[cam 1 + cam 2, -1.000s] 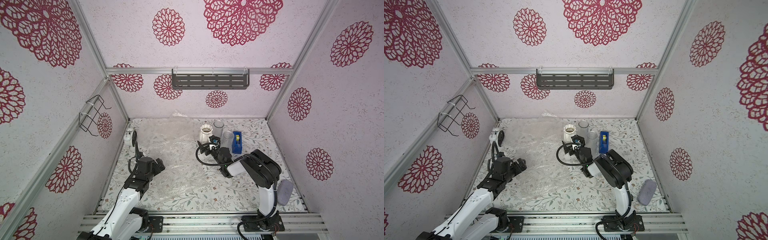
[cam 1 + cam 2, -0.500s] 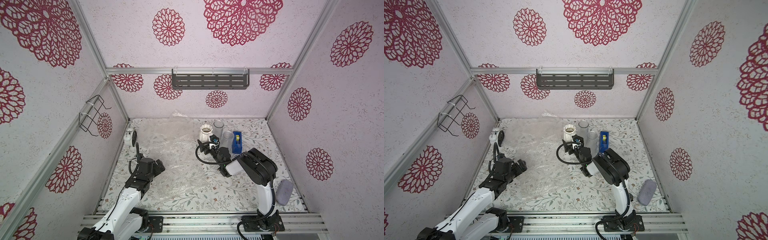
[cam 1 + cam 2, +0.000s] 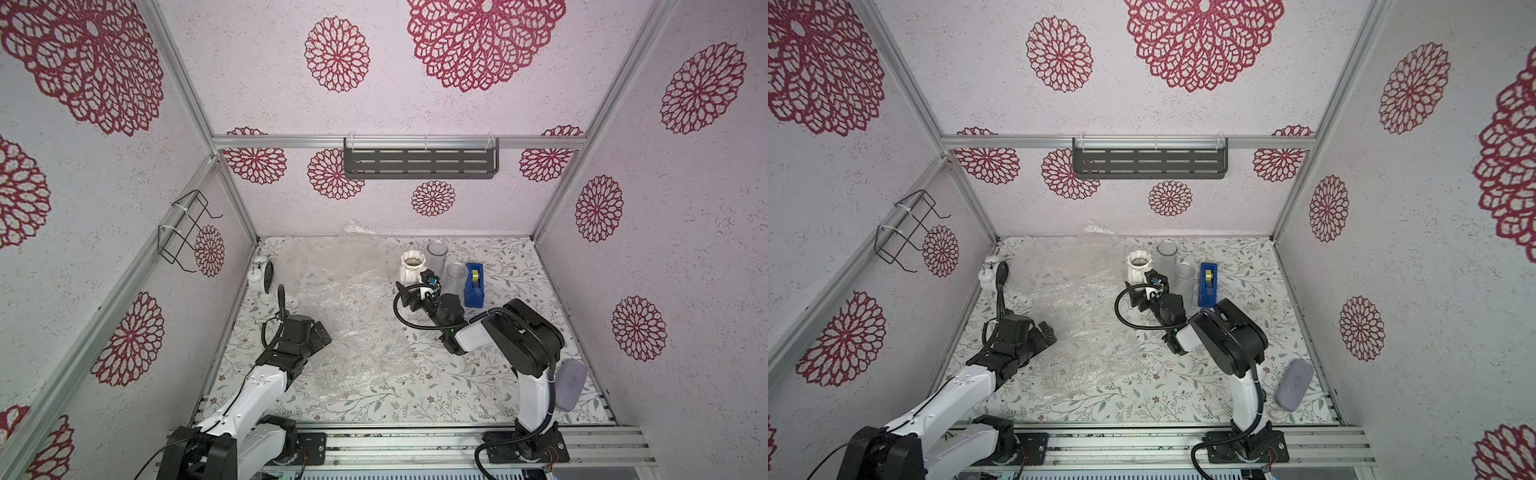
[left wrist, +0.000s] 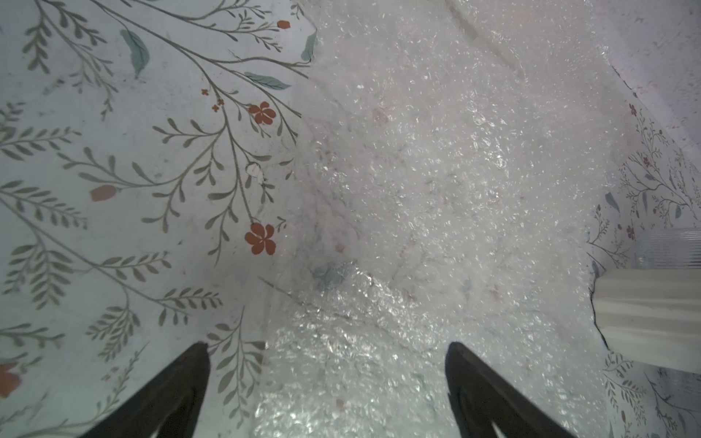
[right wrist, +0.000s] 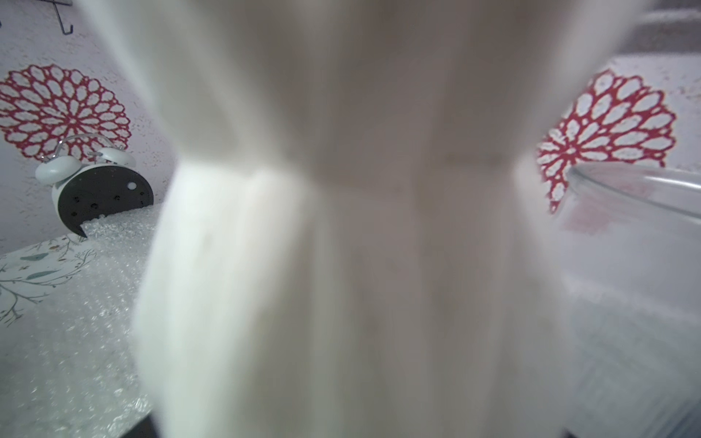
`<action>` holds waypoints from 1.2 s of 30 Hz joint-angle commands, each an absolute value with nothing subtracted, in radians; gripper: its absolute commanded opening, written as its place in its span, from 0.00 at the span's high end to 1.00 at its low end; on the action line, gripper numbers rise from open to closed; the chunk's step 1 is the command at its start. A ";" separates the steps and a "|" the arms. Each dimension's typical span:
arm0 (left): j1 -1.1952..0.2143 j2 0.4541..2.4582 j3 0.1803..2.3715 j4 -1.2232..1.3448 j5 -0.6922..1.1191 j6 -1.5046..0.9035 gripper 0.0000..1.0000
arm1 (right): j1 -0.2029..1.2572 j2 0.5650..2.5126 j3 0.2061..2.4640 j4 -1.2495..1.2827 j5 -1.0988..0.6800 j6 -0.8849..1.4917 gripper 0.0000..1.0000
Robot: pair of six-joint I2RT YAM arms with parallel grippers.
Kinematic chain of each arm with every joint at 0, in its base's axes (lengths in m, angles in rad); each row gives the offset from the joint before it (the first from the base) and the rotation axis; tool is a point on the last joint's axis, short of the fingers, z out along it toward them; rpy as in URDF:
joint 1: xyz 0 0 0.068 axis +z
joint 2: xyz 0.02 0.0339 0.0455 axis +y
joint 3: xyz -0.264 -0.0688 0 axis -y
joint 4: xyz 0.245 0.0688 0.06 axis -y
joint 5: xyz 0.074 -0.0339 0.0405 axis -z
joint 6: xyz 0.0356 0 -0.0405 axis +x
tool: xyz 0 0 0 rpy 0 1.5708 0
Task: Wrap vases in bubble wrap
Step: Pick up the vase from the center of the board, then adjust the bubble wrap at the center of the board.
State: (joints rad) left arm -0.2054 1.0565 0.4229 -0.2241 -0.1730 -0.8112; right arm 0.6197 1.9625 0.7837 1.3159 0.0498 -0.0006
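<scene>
While the white ribbed vase (image 3: pixel 412 266) stands upright, dark inside, beside the frosted cylinder (image 3: pixel 435 253) and ribbed glass (image 3: pixel 456 276), the right gripper (image 3: pixel 416 286) reaches sideways and straddles its upper part; I cannot tell whether it grips. The left gripper (image 4: pixel 326 346) hovers, jaws spread wide, over the edge of the bubble wrap (image 3: pixel 353 307), which lies flat just beside the vases.

Aluminium-framed patterned walls (image 3: pixel 478 108) show a robot lab booth.

Your top views look evenly lit and sharp, with the walls bowing toward the edges. Close in front of your right gripper (image 3: pixel 417 286), the white vase (image 5: pixel 341 246) is total blur. The bubble wrap (image 4: pixel 379 360) glares between your left gripper (image 4: pixel 328 347) tips.
</scene>
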 commanded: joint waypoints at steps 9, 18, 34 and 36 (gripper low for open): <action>-0.204 1.221 0.511 -0.193 -0.116 -0.775 0.04 | 0.665 1.660 0.726 1.237 0.046 -0.094 0.43; -0.179 1.504 0.647 -0.046 0.064 -0.730 0.09 | 0.793 1.446 0.654 0.947 0.158 -0.346 0.44; -0.178 1.608 0.894 -0.149 0.136 -0.714 0.12 | 0.947 1.326 0.675 0.539 0.244 -0.481 0.46; -0.161 1.517 0.832 -0.164 0.113 -0.720 0.11 | 0.974 1.341 0.708 0.479 0.252 -0.488 0.46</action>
State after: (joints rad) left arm -0.1783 1.6215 0.8860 -0.1078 0.1440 -0.7292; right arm 0.9443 1.3670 0.6144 0.4522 0.2111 -0.4477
